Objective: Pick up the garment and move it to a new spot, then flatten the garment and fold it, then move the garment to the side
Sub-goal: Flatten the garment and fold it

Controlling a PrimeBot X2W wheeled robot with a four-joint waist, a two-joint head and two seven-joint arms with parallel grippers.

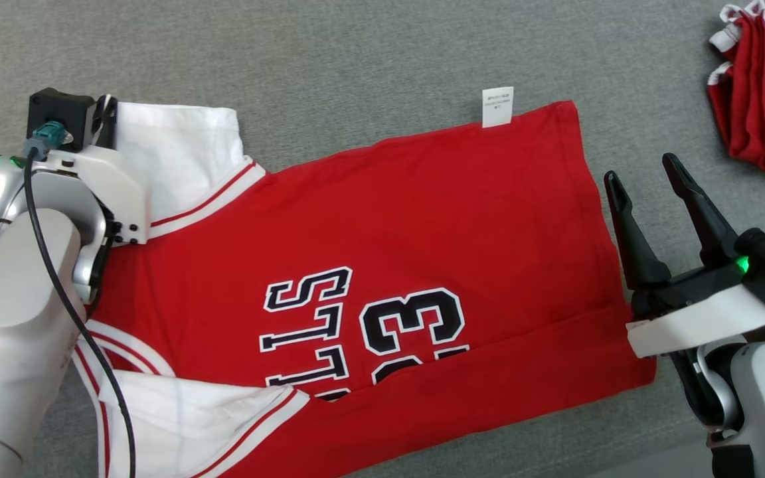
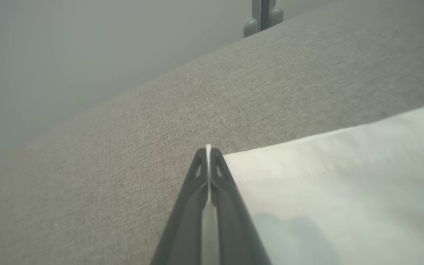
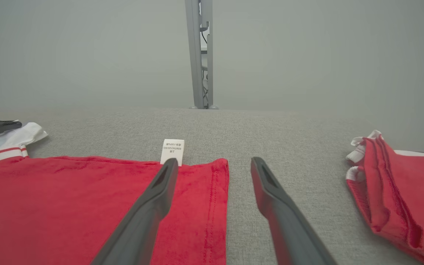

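Cloth of grey weave covered the work surface [image 1: 356, 53], and on it the garment [image 1: 382, 232] lay spread nearly flat. It was a red jersey with white sleeves, striped trim and black-and-white lettering (the lower part of the numerals was hidden under a fold of red along the near edge). A white care label [image 1: 497, 106] stuck out past its far edge.

The left gripper [image 2: 208, 152] was at the far left corner of the garment. Its two dark fingers were pressed together with a thin sliver of white cloth pinched between them, at the edge of the white sleeve [image 2: 344, 191].

The right gripper [image 1: 641, 168] stood at the hem on the right, fingers spread wide and holding nothing. In the right wrist view one finger was over the red cloth just below the label and the other over bare surface, with the hem's corner between them. Whether either finger touched down could not be told.

Well apart, at the far right, sat a folded stack of red clothes [image 1: 764, 93] with white trim.
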